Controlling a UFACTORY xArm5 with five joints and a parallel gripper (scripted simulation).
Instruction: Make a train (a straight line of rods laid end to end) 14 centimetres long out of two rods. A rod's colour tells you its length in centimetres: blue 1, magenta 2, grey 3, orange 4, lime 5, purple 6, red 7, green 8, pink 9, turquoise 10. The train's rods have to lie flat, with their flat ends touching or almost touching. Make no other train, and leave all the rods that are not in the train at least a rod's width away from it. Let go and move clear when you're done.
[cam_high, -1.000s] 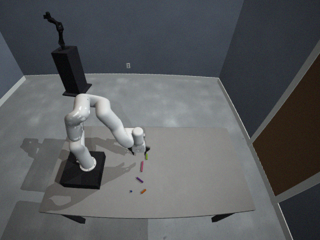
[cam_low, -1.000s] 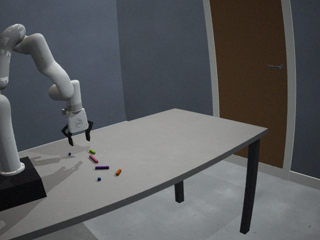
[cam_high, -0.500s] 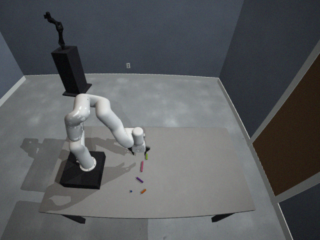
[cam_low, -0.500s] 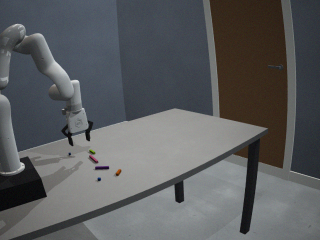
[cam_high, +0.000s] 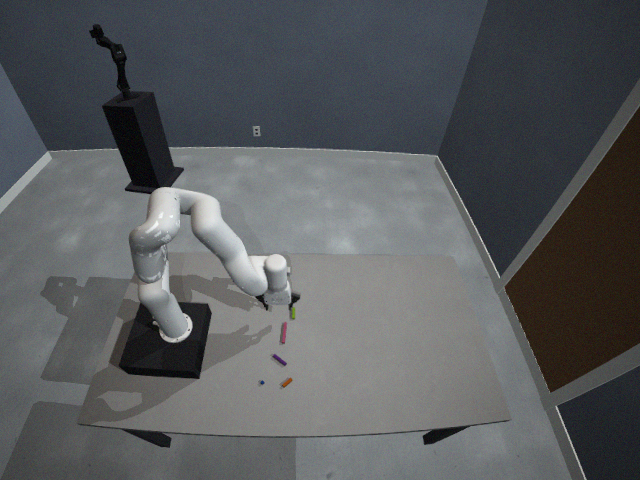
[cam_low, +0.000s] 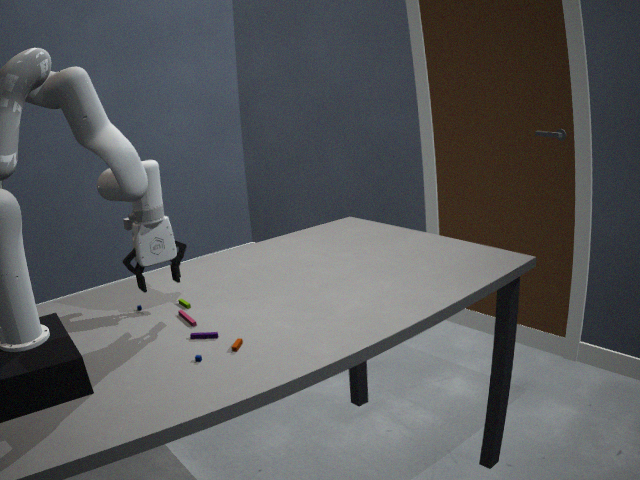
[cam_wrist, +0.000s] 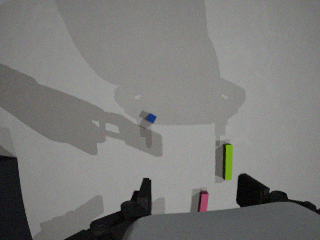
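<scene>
My gripper (cam_high: 279, 308) (cam_low: 160, 285) (cam_wrist: 195, 191) is open and empty above the table. A lime rod (cam_high: 293, 313) (cam_low: 184, 303) (cam_wrist: 228, 162) lies flat below it, near one finger. A long pink rod (cam_high: 283, 332) (cam_low: 187, 317) (cam_wrist: 204, 201) lies flat, roughly parallel to the lime rod, offset sideways and apart from it; the gripper body hides part of it in the wrist view. A purple rod (cam_high: 279, 359) (cam_low: 204, 335) and an orange rod (cam_high: 286, 382) (cam_low: 237, 344) lie apart from the others.
One small blue rod (cam_high: 262, 382) (cam_low: 198, 358) lies near the orange rod. Another blue rod (cam_low: 139, 307) (cam_wrist: 151, 118) lies on the far side, hidden in the top view. The black arm base (cam_high: 133, 356) (cam_low: 41, 372) stands on the table (cam_high: 392, 330) (cam_low: 330, 289).
</scene>
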